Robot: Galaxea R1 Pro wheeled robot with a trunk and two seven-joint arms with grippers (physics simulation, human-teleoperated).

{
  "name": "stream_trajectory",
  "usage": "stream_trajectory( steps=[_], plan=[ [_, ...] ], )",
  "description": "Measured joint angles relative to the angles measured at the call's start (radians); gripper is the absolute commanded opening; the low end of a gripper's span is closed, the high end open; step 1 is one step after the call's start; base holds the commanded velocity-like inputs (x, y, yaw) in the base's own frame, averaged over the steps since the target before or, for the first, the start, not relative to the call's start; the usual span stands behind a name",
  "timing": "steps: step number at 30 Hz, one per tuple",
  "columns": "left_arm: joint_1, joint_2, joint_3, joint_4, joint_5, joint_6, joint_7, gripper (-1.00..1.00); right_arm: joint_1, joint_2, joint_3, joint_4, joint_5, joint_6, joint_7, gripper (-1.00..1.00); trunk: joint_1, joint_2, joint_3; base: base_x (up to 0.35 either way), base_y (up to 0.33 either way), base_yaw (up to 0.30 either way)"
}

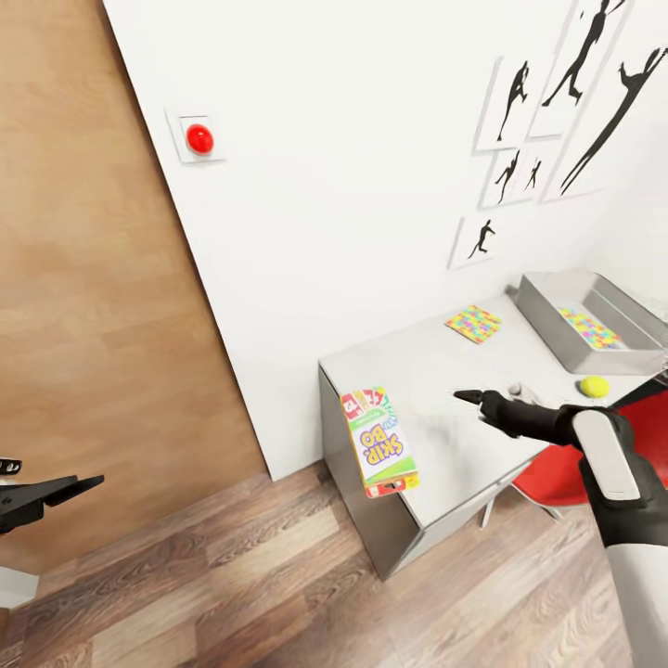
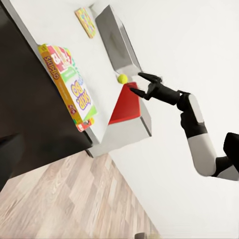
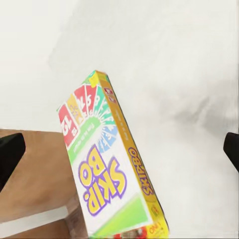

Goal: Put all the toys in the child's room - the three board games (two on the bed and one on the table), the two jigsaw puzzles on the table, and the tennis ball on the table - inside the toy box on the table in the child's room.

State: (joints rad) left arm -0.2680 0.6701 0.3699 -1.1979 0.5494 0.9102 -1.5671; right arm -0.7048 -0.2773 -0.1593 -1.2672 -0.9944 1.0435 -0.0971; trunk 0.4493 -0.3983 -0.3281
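The yellow-green-red SKIP-BO board game (image 1: pixel 380 441) lies at the near left edge of the light-grey table (image 1: pixel 445 371), partly overhanging it. My right gripper (image 1: pixel 475 399) hovers open just right of it, above the table top; in the right wrist view the box (image 3: pixel 107 169) sits between the wide-apart fingertips (image 3: pixel 10 154). One mosaic jigsaw puzzle (image 1: pixel 474 324) lies on the table by the wall. The grey toy box (image 1: pixel 557 325) stands at the far end with another puzzle (image 1: pixel 590 328) inside. The tennis ball (image 1: pixel 595 386) rests beside the box. My left gripper (image 1: pixel 51 489) hangs open far left over the floor.
A red chair (image 1: pixel 566 468) is tucked under the table's right side, below my right arm. The white wall (image 1: pixel 325 232) with a red button (image 1: pixel 199 139) and silhouette pictures runs behind the table. Wood floor (image 1: pixel 232 575) spreads in front.
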Motion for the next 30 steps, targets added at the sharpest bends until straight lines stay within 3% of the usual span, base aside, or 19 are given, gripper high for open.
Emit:
stream_trajectory(
  steps=[4, 10, 18, 23, 25, 30],
  plan=[
    [0.000, 0.000, 0.000, 0.000, 0.000, 0.000, 0.000, 1.00, 0.124, -0.033, -0.048, -0.076, -0.123, -0.001, 0.076, 1.00, 0.000, 0.000, 0.006, 0.000, 0.000, -0.111],
    [0.000, 0.000, 0.000, 0.000, 0.000, 0.000, 0.000, 1.00, 0.270, -0.047, -0.110, -0.135, -0.210, -0.001, 0.191, 1.00, 0.000, 0.000, 0.015, 0.000, 0.000, -0.108],
    [0.000, -0.004, -0.001, 0.000, 0.001, 0.000, 0.000, 1.00, 0.475, -0.044, -0.192, -0.175, -0.232, 0.000, 0.414, 1.00, 0.000, 0.000, 0.027, 0.000, 0.000, -0.106],
    [0.000, -0.007, -0.001, 0.000, 0.001, 0.000, 0.000, 1.00, 0.553, -0.041, -0.219, -0.181, -0.232, -0.009, 0.527, 1.00, 0.000, 0.000, 0.034, 0.000, 0.000, -0.102],
    [0.000, -0.009, -0.002, 0.000, 0.002, 0.000, 0.000, 1.00, 0.602, -0.040, -0.229, -0.183, -0.227, -0.041, 0.602, 1.00, 0.000, 0.000, 0.037, 0.000, 0.000, -0.097],
    [0.000, -0.011, -0.003, 0.000, 0.001, 0.000, 0.000, 1.00, 0.663, -0.040, -0.233, -0.185, -0.222, -0.116, 0.698, 1.00, 0.000, 0.000, 0.045, 0.000, 0.000, -0.092]
  ],
)
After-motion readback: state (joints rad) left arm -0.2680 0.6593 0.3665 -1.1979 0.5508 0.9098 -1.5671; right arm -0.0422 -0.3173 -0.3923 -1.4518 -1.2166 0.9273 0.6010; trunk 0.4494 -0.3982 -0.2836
